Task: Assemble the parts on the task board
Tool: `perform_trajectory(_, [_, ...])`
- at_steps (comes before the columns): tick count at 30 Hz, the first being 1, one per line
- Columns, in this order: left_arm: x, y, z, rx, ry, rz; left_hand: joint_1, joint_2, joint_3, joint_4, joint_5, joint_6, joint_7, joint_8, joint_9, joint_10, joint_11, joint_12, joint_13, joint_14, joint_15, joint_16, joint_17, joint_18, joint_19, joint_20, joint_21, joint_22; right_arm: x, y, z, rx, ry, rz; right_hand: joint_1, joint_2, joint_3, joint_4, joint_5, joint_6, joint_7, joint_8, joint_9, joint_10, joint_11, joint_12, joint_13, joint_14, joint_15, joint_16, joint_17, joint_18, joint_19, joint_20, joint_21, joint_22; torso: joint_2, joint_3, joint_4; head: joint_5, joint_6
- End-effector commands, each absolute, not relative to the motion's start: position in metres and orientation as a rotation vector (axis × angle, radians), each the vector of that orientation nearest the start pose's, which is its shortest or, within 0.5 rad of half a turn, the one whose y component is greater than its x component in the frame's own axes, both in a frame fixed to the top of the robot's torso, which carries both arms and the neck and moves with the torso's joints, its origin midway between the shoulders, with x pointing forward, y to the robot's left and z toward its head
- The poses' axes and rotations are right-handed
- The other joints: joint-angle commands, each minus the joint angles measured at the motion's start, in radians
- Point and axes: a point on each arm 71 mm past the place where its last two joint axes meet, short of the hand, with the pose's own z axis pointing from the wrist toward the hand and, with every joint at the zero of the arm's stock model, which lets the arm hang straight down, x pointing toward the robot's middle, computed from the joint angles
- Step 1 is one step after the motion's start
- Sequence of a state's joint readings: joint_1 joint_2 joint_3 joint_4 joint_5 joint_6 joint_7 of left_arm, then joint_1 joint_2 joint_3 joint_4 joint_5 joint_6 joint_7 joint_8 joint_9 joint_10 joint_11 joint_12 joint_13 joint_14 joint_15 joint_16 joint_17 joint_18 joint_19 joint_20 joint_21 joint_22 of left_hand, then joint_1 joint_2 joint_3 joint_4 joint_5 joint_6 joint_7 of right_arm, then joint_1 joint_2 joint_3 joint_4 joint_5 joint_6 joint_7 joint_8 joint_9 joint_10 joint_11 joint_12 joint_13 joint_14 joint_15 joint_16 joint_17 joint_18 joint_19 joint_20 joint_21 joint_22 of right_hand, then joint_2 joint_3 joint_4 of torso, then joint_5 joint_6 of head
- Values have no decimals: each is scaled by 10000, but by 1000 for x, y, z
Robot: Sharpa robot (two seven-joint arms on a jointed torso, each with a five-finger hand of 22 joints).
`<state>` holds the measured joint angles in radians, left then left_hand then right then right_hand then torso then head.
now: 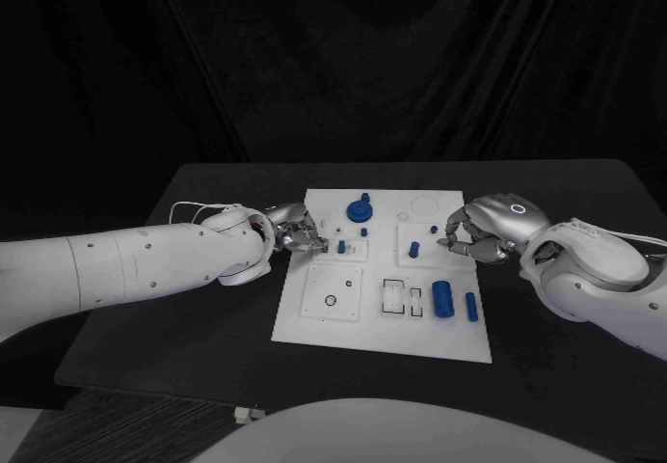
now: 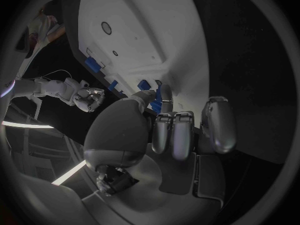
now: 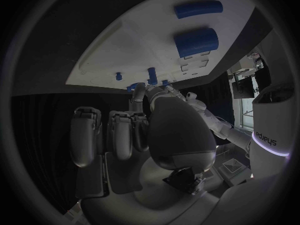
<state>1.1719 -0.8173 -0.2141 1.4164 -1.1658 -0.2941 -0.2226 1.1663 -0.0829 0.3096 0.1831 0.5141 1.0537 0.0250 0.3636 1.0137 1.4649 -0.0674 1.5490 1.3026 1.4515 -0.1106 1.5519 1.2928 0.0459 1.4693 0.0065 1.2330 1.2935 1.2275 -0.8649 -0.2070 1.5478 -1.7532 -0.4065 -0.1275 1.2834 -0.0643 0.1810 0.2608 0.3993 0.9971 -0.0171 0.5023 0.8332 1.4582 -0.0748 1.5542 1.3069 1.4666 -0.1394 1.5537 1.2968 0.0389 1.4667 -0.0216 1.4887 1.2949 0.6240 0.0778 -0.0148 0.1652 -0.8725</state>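
The white task board [image 1: 313,318] lies mid-table. On it stand a round blue part [image 1: 360,209], several small blue pegs [image 1: 340,247] [image 1: 414,251] and two blue cylinders [image 1: 442,299] [image 1: 471,307] lying flat. My left hand [image 1: 299,231] is at the board's left edge, beside the left peg. In the left wrist view its thumb and one finger [image 2: 164,96] meet near a small blue part [image 2: 155,106], with the other fingers curled. My right hand [image 1: 475,230] is at the right edge with its fingers curled. A blue piece [image 3: 131,88] shows by its fingertips [image 3: 140,91], and the grip is unclear.
A black ring [image 1: 330,300] and two rectangular slots [image 1: 395,297] mark the board's near half. A round recess [image 1: 422,204] sits at its far right. Bare black table [image 1: 181,328] surrounds the board on all sides.
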Motion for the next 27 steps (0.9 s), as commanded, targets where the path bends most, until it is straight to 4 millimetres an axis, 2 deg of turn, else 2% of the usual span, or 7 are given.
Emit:
perform_trajectory(1, [471, 233, -278, -1653, 20273, -5084, -41, -54, 653, -96, -86, -43, -236, -116, 35, 1022, -19, 135, 2632, 1134, -77, -29, 2542, 185, 43, -110, 12, 1919, 458, -202, -221, -4550, 15906, 4855, 258, 123, 325, 44, 269, 3, 64, -282, 53, 1126, 16, 166, 2639, 951, 1, -11, 2284, -129, 513, -21, -145, 2411, -3, 0, 1, -1, -2])
perform_trajectory(27, [473, 226, -282, -1526, 20535, -5059, -52, -15, 670, -78, -163, -48, -238, -143, 18, 1017, -22, 125, 2625, 1131, -79, -41, 2528, 188, 40, -110, 2, 1916, 458, -202, -221, -4557, 15926, 4848, 262, 123, 335, 45, 272, 2, 65, -290, 52, 1126, 17, 166, 2639, 951, 2, -9, 2287, -127, 510, -21, -152, 2409, -4, -2, -2, -7, -2])
